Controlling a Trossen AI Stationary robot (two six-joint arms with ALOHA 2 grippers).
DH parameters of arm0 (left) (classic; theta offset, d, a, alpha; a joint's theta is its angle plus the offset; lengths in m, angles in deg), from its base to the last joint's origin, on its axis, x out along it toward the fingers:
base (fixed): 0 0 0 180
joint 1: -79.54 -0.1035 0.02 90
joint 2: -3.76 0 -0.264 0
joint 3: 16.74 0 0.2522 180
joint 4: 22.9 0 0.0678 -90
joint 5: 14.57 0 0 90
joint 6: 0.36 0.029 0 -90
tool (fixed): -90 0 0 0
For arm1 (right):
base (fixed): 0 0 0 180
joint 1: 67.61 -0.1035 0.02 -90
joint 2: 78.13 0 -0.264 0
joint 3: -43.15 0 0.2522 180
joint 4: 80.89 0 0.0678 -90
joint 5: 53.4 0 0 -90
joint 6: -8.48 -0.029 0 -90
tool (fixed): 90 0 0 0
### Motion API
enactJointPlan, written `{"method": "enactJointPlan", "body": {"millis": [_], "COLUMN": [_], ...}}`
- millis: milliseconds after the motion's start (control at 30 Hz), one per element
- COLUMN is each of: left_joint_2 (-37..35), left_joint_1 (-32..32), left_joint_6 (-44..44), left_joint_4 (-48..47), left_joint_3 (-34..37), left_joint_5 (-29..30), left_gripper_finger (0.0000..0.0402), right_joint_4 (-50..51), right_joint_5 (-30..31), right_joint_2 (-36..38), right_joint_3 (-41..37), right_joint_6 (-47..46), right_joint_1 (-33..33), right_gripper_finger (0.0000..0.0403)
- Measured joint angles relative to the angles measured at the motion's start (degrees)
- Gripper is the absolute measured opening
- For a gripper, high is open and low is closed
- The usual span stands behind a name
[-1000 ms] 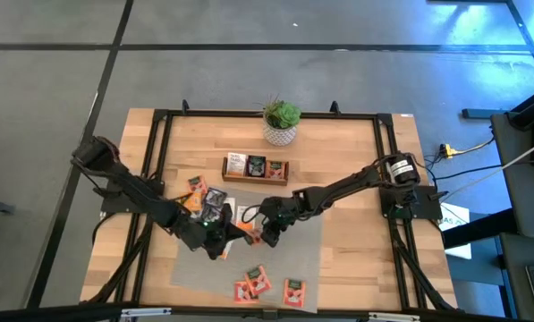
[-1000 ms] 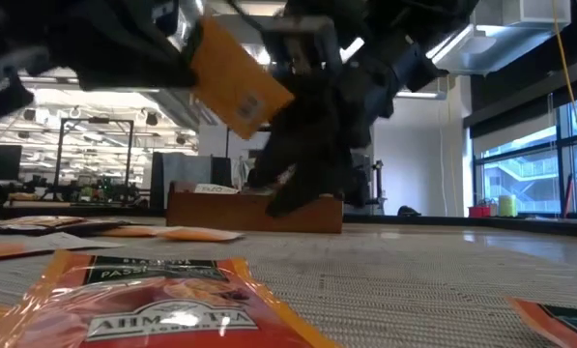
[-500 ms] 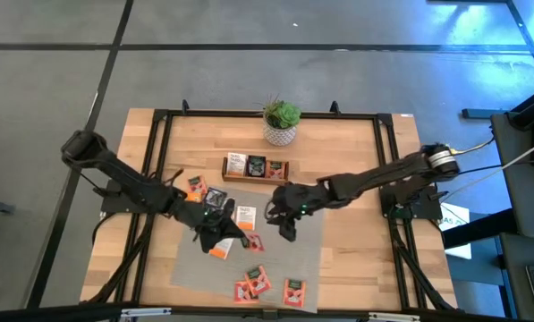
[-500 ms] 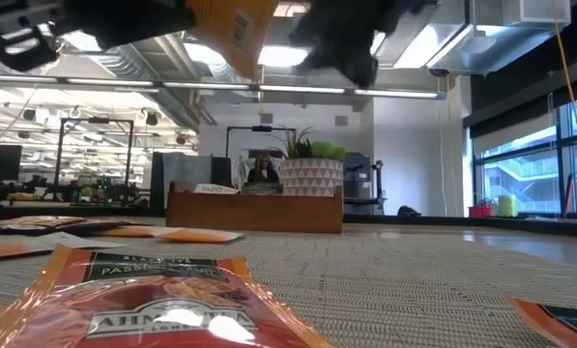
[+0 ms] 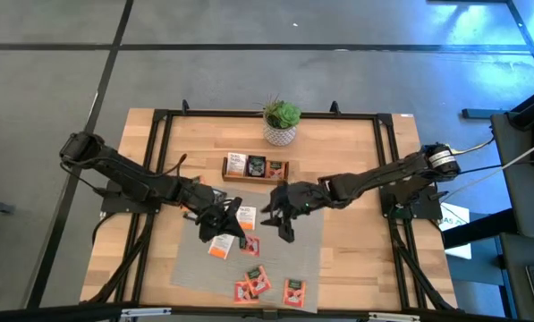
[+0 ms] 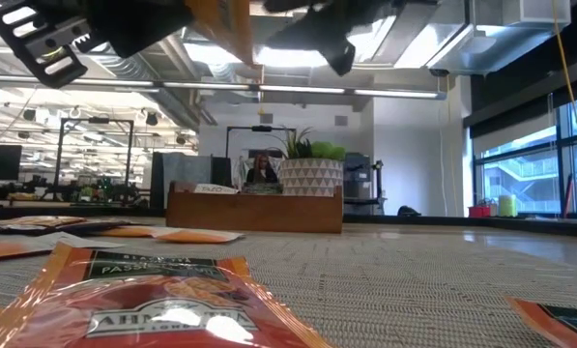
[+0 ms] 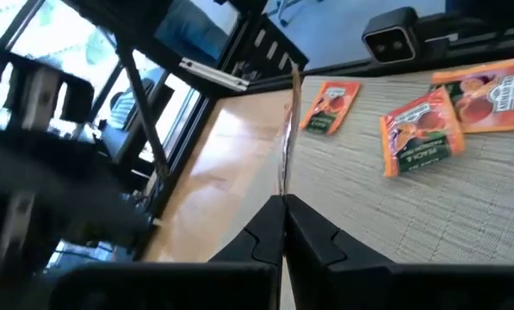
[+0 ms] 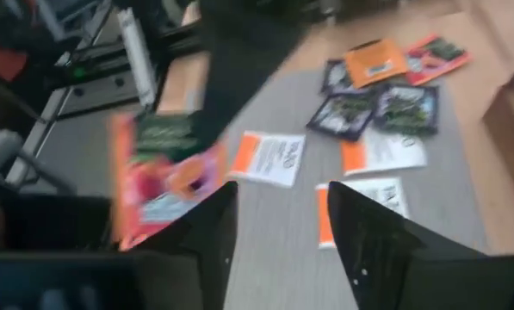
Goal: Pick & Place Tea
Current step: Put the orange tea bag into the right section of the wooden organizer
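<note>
My left gripper (image 5: 220, 231) hovers above the grey ribbed mat (image 5: 195, 268), shut on one orange-red tea packet (image 5: 218, 249). That packet shows edge-on in the left wrist view (image 7: 287, 129) and at the top of the low view (image 6: 225, 24). My right gripper (image 5: 284, 229) hangs open to its right with nothing between the fingers (image 8: 278, 232). Several more tea packets lie flat on the mat, among them orange-red ones (image 5: 251, 283) near the front edge and white and dark ones (image 8: 368, 112) farther back. My left gripper pinches the packet's upper edge between its two fingers. The fingers come from the table's left, slanting a little downward. The packet stands out past the fingertips, edge toward the wrist camera, lifted clear of the mat.
A wooden tray (image 5: 256, 168) holding a few packets stands beyond the mat, with a potted plant (image 5: 282, 123) behind it. A black frame (image 5: 159, 134) runs round the table. An orange-red packet (image 6: 162, 300) lies close in front of the low camera.
My right gripper has risen from the mat, away from the held packet, and shifted slightly toward the table's right. My left gripper has lifted the packet while rolling its wrist, staying shut on it.
</note>
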Motion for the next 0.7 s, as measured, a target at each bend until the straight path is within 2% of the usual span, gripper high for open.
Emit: {"method": "enactJointPlan", "body": {"millis": [200,433,700], "left_joint_2": [0.00,0.00,-0.02], "left_joint_1": [1.74,4.08,4.47], "left_joint_6": [2.09,23.31,32.06], "left_joint_4": [-0.17,0.39,3.01], "left_joint_3": [0.00,0.00,0.00], "left_joint_5": [0.24,0.40,1.19], "left_gripper_finger": [0.0003,0.0002,0.0002], "right_joint_4": [-2.54,-6.49,-15.74], "right_joint_5": [-0.64,-15.19,-24.60], "right_joint_2": [-1.09,-3.02,-7.67], "right_joint_3": [0.00,0.08,0.03], "right_joint_6": [-4.53,-3.46,-10.15], "right_joint_1": [2.60,4.54,5.21], "right_gripper_finger": [0.0227,0.0233,0.0233]}}
